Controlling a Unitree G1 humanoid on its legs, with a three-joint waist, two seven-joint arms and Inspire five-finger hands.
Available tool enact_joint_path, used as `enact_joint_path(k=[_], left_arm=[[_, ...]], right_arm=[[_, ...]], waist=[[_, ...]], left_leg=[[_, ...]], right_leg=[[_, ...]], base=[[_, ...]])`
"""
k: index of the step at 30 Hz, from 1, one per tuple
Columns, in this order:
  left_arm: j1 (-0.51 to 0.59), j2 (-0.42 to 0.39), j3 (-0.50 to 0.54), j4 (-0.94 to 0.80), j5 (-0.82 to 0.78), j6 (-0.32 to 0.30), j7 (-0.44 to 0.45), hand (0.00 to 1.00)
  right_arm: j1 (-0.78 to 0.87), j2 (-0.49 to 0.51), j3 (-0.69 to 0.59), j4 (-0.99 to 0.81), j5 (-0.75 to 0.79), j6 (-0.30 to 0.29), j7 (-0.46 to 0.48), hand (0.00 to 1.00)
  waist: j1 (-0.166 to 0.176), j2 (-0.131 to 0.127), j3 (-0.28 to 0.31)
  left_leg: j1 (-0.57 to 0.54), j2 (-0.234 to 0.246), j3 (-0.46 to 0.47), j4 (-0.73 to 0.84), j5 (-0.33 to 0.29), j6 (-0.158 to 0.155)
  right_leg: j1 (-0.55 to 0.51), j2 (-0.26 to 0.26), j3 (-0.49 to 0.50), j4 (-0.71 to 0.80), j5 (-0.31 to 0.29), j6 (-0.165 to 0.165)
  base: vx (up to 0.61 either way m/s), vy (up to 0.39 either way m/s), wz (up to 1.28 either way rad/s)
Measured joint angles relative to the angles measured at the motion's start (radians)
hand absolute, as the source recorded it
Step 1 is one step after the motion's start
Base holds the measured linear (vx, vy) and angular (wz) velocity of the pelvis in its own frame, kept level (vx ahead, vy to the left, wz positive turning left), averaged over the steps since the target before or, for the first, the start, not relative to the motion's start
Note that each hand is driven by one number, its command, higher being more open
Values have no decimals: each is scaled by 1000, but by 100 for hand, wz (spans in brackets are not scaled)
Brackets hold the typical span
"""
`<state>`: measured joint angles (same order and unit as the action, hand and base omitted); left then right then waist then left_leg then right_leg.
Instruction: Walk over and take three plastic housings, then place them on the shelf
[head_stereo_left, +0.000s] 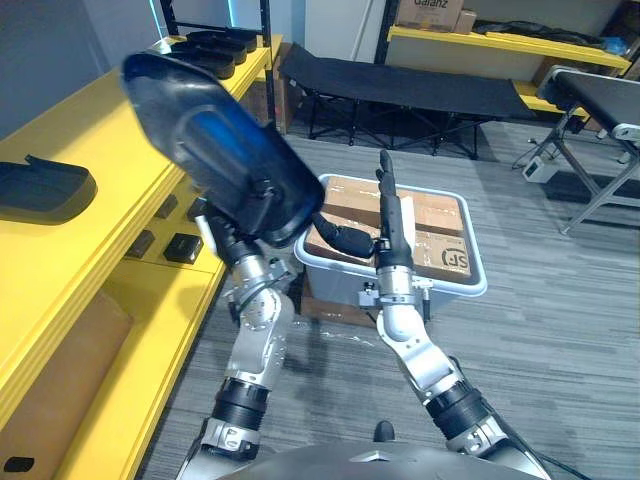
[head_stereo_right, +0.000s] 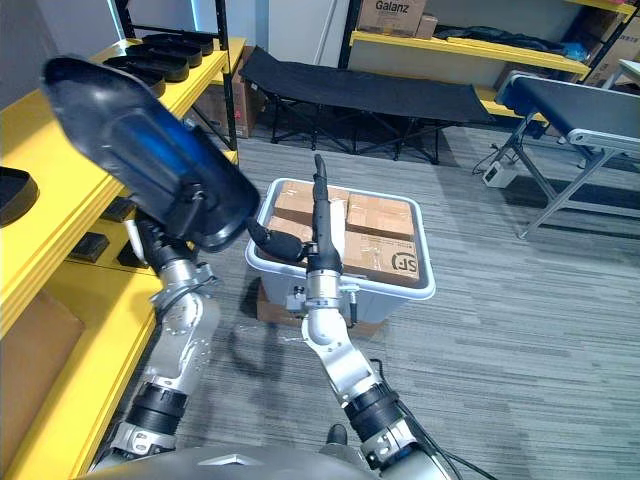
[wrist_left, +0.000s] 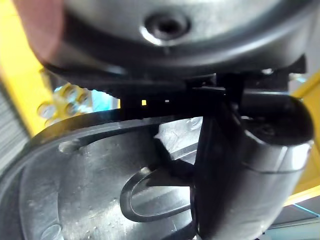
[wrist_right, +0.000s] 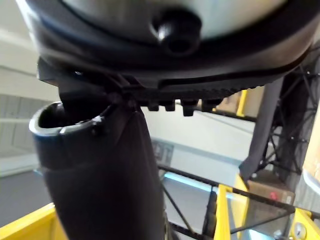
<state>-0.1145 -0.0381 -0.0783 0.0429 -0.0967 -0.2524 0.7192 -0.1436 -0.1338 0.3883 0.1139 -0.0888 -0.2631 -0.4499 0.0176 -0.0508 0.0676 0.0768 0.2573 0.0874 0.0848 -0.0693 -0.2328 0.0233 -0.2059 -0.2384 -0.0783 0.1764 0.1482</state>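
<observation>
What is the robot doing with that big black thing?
The robot is holding a dark plastic housing up in its left hand, over the edge of the yellow shelf on its left. It is not set down yet. A second housing lies on the shelf nearby, and a row of housings sits at the far end. Its right hand is open and holds nothing, raised above a pale bin with cardboard boxes inside.

Left arm raised, left hand (wrist_left: 240, 165) clamped on dark plastic housing (head_stereo_left: 215, 140); right hand (head_stereo_left: 393, 230) upright, fingers straight, thumb out.
</observation>
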Motion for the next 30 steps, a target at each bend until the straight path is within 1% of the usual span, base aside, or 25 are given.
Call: enact_joint_path(k=[2,4,5,6,7,8,10,11,13,15,16,17,18,19,20,21,22,23,25,28,30], left_arm=[[34,16,34,-16,60,16,15,0],[77,39,71,-15,126,21,30,0],[86,43,77,-15,145,24,35,0],[96,44,86,-14,173,33,37,0],[100,46,91,-14,187,37,38,0],[113,55,104,-13,191,37,35,0],[126,57,131,-13,190,32,22,0],[133,57,144,-12,185,24,10,0],[145,58,166,-12,185,-8,-5,0],[174,57,179,-33,168,-73,-29,0],[187,55,178,-57,163,-78,-37,0],[218,53,173,-112,158,-87,-49,0],[249,50,167,-170,155,-103,-60,0],[262,46,162,-198,154,-110,-70,0],[284,41,151,-246,154,-120,-77,0],[297,36,150,-289,154,-122,-86,0],[302,36,151,-306,154,-127,-89,0],[314,37,152,-330,155,-145,-94,0],[323,37,152,-347,157,-165,-99,0],[326,37,154,-352,156,-166,-109,0],[340,38,154,-359,154,-166,-116,0]], right_arm=[[34,-31,-13,-48,89,-27,50,100],[62,-29,-29,-96,208,-82,120,100],[65,-26,-35,-106,238,-90,144,100],[78,-25,-50,-133,280,-99,187,100],[84,-25,-58,-146,294,-100,206,100],[102,-28,-86,-181,344,-101,271,100],[135,-29,-133,-212,392,-100,328,100],[161,-29,-172,-221,395,-93,337,100],[202,-29,-222,-226,388,-75,323,100],[267,-28,-297,-222,343,7,260,100],[283,-27,-313,-216,319,30,239,100],[307,-27,-335,-194,289,71,203,100],[333,-25,-354,-171,307,107,177,100],[348,-22,-366,-156,323,119,168,100],[381,-11,-388,-138,343,135,149,100],[410,4,-407,-125,343,144,133,100],[420,12,-417,-122,343,150,131,100],[439,23,-427,-121,346,154,128,100],[451,25,-426,-121,346,154,129,100],[450,25,-423,-121,349,146,143,100],[450,28,-421,-121,349,146,157,100]], waist=[[4,5,0],[4,8,1],[4,8,1],[6,8,1],[6,8,2],[3,10,3],[3,14,6],[3,19,8],[0,25,12],[-8,36,15],[-11,39,15],[-22,44,16],[-24,49,15],[-23,53,15],[-24,63,15],[-25,73,16],[-27,77,16],[-30,85,16],[-30,88,15],[-22,87,16],[-24,87,15]], left_leg=[[0,0,0,0,-2,1],[-1,0,0,2,-4,1],[-1,0,1,3,-5,1],[-1,0,1,3,-6,1],[-1,0,1,4,-6,1],[-1,0,5,5,-7,1],[-1,0,12,13,-12,0],[-1,0,18,19,-19,1],[-1,0,24,19,-23,5],[-4,0,29,18,-24,6],[-8,0,30,18,-23,5],[-15,0,30,18,-21,1],[-18,0,34,18,-21,1],[-18,0,38,18,-21,1],[-17,0,41,18,-22,0],[-17,0,43,17,-23,1],[-17,0,43,17,-23,1],[-18,0,43,17,-24,1],[-18,0,42,18,-25,2],[-21,0,37,19,-30,10],[-33,0,19,20,-26,13]], right_leg=[[0,0,0,0,0,0],[0,0,0,0,0,0],[0,0,0,0,0,0],[0,0,1,0,0,0],[0,0,1,0,0,0],[-2,0,4,0,-1,0],[-5,0,12,0,-1,0],[-7,0,19,0,-1,1],[-9,-1,24,0,-2,1],[-19,-1,27,0,-3,2],[-23,-1,29,0,-3,2],[-30,-1,29,0,-2,2],[-36,0,33,0,-1,3],[-38,0,36,0,-1,4],[-38,0,39,0,0,4],[-38,0,39,0,0,4],[-38,0,39,0,0,4],[-38,0,39,0,-1,4],[-36,0,39,0,-2,6],[-34,-1,36,-1,-7,11],[-34,-2,23,-1,-12,11]], base=[[0,0,0],[0,0,0],[0,0,0],[0,0,0],[-21,24,-3],[-20,20,-5],[-24,26,-12],[-23,27,-15],[-18,26,-10],[7,27,-6],[0,0,0],[28,25,-4],[34,26,-6],[46,28,-9],[38,26,-6],[31,24,-3],[0,0,0],[0,0,0],[-22,7,0],[-51,11,4],[-40,7,18]])
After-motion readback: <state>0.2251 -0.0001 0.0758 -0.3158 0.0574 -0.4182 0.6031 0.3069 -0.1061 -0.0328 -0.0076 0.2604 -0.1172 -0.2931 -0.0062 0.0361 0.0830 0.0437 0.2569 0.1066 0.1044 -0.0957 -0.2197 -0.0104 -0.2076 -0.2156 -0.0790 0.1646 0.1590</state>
